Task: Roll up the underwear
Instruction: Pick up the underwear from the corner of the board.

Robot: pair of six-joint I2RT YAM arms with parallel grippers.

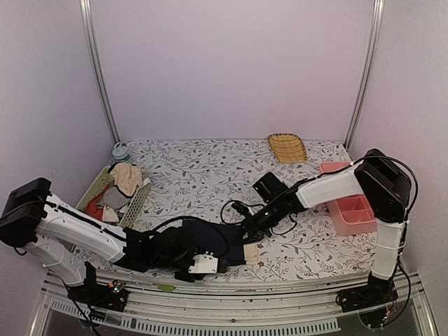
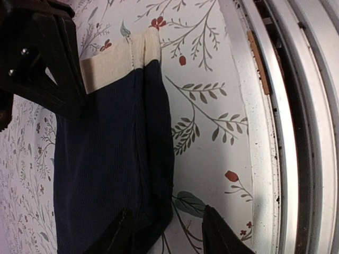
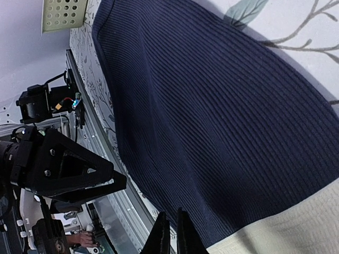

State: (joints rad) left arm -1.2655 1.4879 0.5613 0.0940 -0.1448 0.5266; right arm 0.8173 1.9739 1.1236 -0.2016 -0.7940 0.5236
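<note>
The left arm point(image 1: 80, 227) and right arm point(image 1: 329, 187) are wearing glossy white shells between bulky black joints; black cables point(image 1: 225, 205) are looping off the right forearm; silver screws point(image 3: 46, 172) are dotting wedge-shaped black fingers point(image 3: 79, 174).

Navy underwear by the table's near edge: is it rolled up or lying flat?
Lying flat, not rolled. The navy underwear lies spread out on the floral tablecloth, with its cream waistband uncurled at one end.
</note>
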